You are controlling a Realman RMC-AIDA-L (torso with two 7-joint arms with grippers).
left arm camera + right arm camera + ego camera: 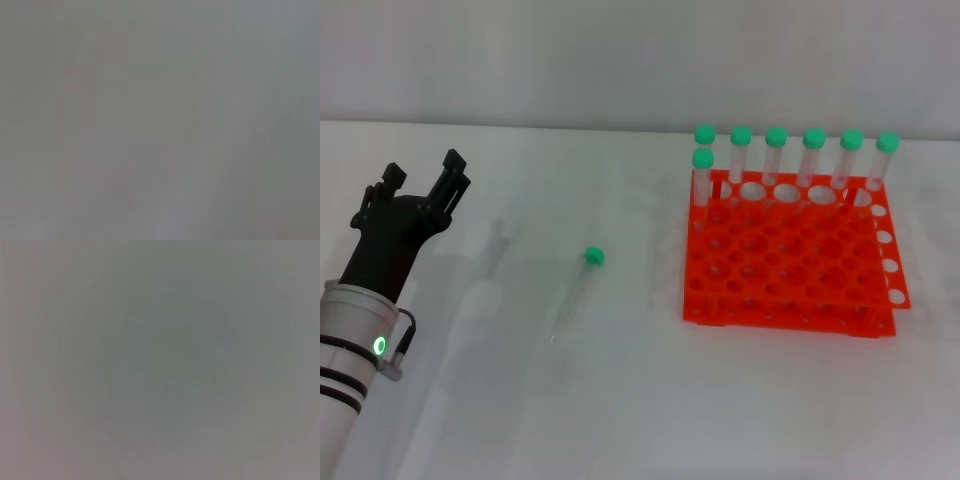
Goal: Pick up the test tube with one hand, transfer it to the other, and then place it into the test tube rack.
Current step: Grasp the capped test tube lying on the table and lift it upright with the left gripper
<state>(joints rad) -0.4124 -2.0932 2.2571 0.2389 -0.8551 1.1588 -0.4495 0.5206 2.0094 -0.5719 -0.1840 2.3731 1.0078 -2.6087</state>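
Observation:
A clear test tube (576, 291) with a green cap lies flat on the white table, cap toward the back, tip toward me. My left gripper (421, 180), black on a white arm with a green light, is open and empty at the left, well apart from the tube. The orange-red test tube rack (785, 255) stands at the right and holds several green-capped tubes (812, 158) along its back row and one at its back left corner. My right gripper is out of view. Both wrist views show only plain grey.
The white table (640, 400) ends at a pale wall at the back. Bare tabletop lies between the loose tube and the rack, and in front of both.

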